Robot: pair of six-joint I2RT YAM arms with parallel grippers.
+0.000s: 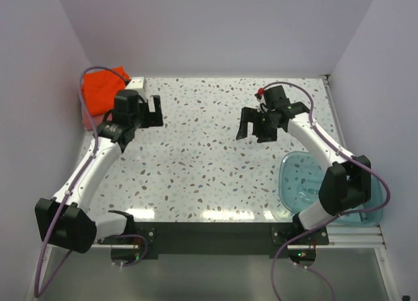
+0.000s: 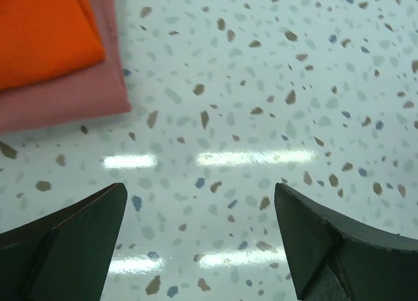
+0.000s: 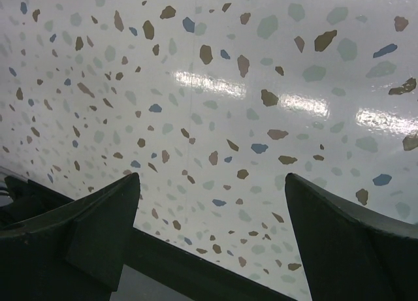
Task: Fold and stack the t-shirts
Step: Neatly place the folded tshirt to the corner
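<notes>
The shirts (image 1: 103, 92) lie stacked, one on the other, at the table's (image 1: 209, 167) far left corner, the tub (image 1: 297, 182) at its near right edge.

Place: you're in a robotics lab, at a boxed-in test cell rather than a home or shop.
Walls: plain white panels (image 1: 215, 27) close off your bench on the left, back and right.
Bench: glossy speckled tabletop (image 1: 209, 157) with strip-light glare (image 2: 251, 157) across it.
Hardware: your left arm (image 1: 91, 170) and right arm (image 1: 320, 141) are bolted to a black base plate (image 1: 209, 236) at the near edge.
Wiring: purple cables (image 1: 98, 68) run exposed along both arms.
Frame: aluminium rail (image 1: 353, 237) at the near right corner.
Props: folded t-shirts (image 1: 104, 92) far left and a blue tub (image 1: 294, 177) near right, so staged test items.
</notes>
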